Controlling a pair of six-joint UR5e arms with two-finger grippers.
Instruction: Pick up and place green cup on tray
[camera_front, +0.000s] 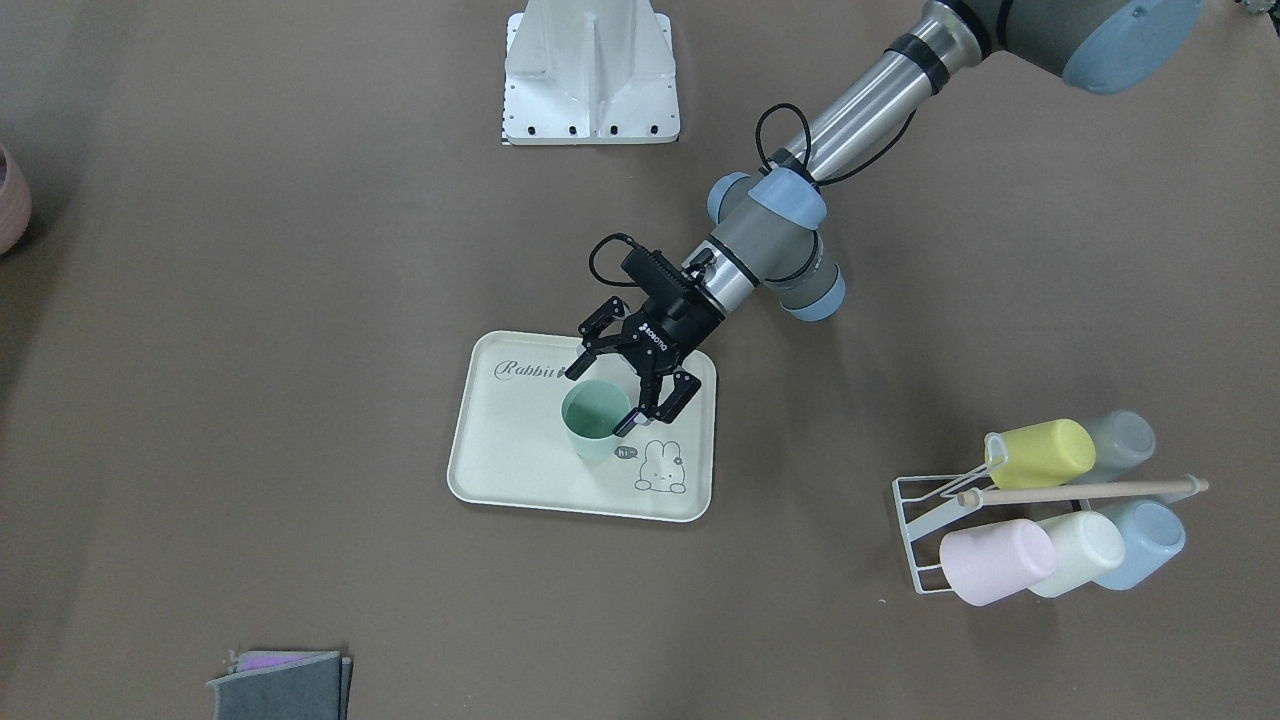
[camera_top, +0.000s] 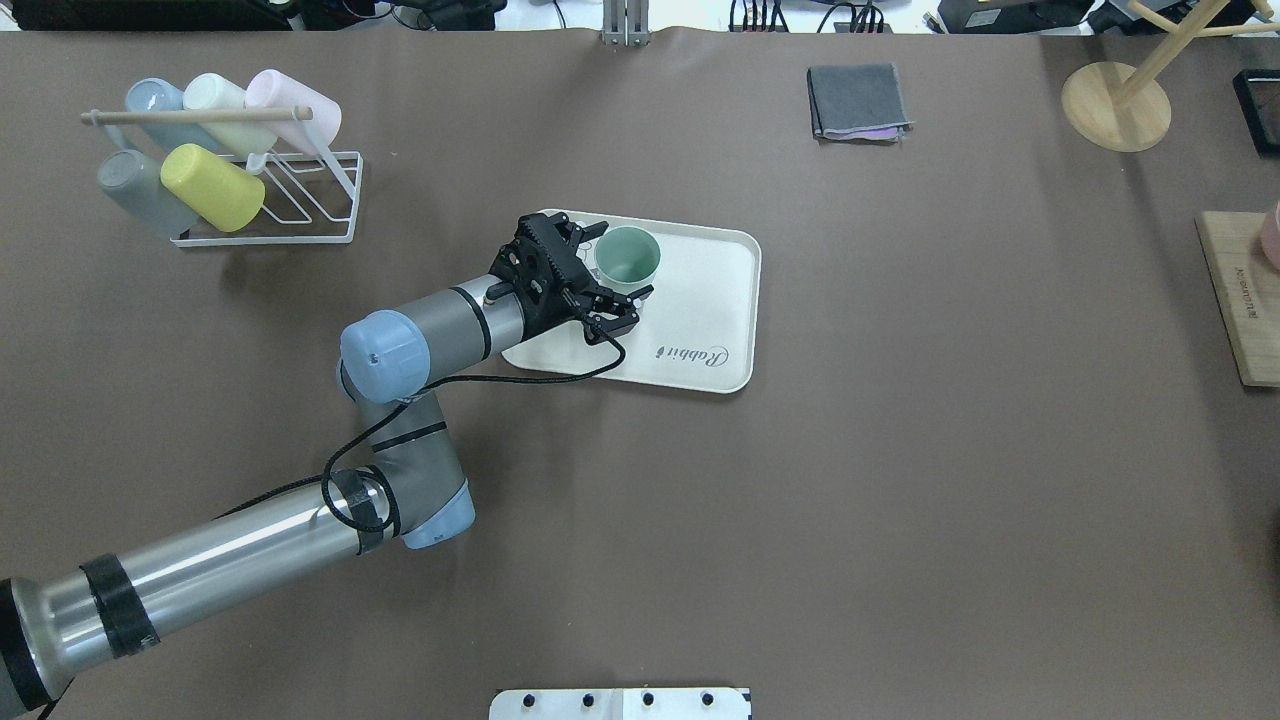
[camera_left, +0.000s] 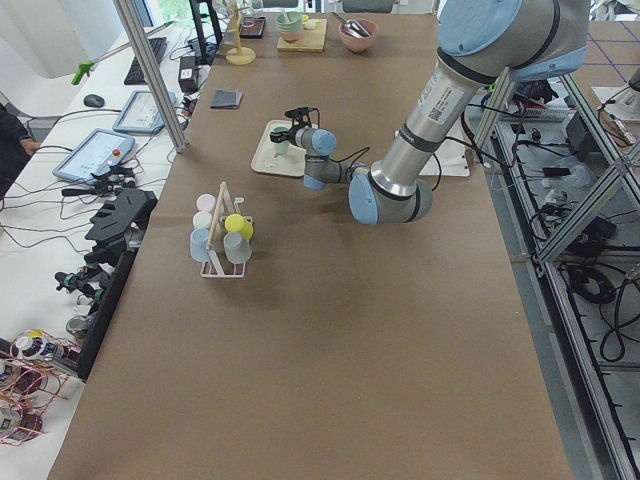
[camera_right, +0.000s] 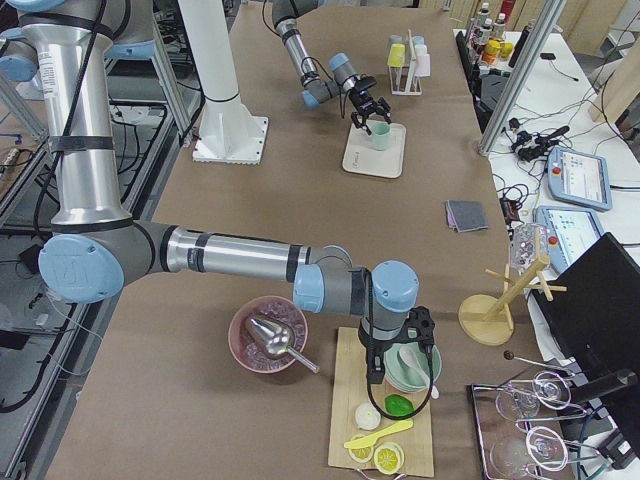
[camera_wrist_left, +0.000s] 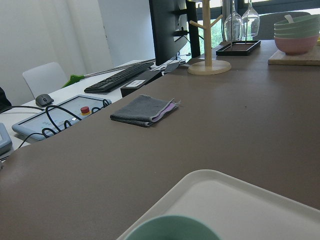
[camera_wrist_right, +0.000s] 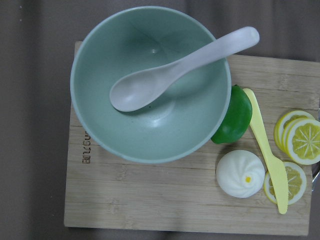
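Where the tray (camera_front: 500, 470) lies on the brown surface (camera_front: 300, 250), the green cup (camera_front: 592, 425) stands between the left tool's (camera_front: 597, 402) parted fingers; desks (camera_wrist_left: 65, 95) line the far edge.

Upright green cup (camera_top: 627, 257) on tray (camera_top: 700, 300)

The green cup (camera_front: 590, 425) is muted mint, the tray (camera_front: 500, 470) cream with grey "Rabbit" script and a bunny drawing, the bench (camera_front: 300, 300) plain brown, the left gripper (camera_front: 597, 402) black.
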